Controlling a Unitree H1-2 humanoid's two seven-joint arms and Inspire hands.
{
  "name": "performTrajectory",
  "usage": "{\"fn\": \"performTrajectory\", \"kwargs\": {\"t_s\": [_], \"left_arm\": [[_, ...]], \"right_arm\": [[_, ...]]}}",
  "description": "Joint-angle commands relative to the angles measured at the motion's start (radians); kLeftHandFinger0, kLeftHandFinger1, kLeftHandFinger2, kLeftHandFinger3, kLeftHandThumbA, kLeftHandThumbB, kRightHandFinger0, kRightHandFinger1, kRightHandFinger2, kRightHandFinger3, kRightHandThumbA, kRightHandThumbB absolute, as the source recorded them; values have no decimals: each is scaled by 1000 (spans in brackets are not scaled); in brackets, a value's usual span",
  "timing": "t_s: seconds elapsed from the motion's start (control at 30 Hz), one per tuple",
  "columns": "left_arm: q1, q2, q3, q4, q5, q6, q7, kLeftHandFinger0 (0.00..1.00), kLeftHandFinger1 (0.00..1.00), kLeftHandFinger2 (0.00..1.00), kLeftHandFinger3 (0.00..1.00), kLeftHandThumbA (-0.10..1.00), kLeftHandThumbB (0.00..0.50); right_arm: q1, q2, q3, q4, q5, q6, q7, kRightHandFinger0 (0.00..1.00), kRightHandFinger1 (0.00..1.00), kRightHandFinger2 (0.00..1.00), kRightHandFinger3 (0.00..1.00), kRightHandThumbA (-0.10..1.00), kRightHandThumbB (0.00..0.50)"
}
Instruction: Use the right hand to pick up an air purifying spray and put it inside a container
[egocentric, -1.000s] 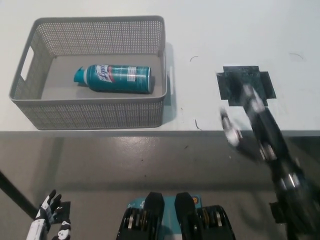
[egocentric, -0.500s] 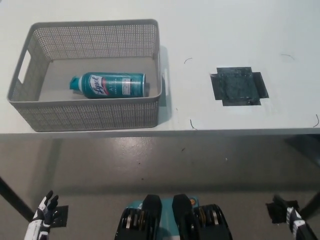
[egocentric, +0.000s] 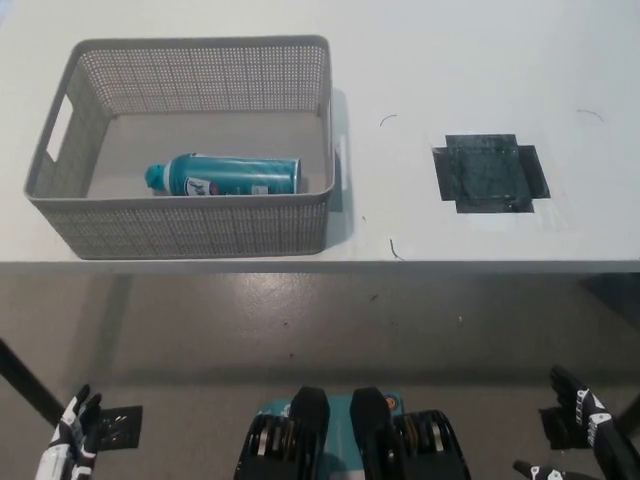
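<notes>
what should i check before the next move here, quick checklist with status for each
1. Spray can inside the basket: ok, it lies on its side on the basket floor, against the near wall.
2. Can at rest: cannot tell from one picture.
3. Right hand clear of the table: ok, it is low at the bottom right, below the table edge, holding nothing, fingers apart.
4. Left hand out of the way: ok, resting at the bottom left, open.
5. Basket fully on the table: ok, its near wall sits just inside the front edge.
6. Black tape patch free of objects: ok, nothing on it.
</notes>
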Motion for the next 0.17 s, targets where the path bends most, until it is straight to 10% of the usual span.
{"fn": "performTrajectory", "kwargs": {"t_s": [0.0, 0.13], "left_arm": [[4, 7, 5, -22, 6, -53, 24, 914, 1000, 1000, 1000, 883, 500], [9, 8, 4, -35, 17, -43, 25, 906, 1000, 1000, 1000, 891, 500]], "right_arm": [[2, -4, -11, -10, 21, -71, 22, 1000, 1000, 1000, 1000, 1000, 354], [4, -2, -12, -12, 29, -71, 29, 1000, 1000, 1000, 1000, 1000, 324]]}}
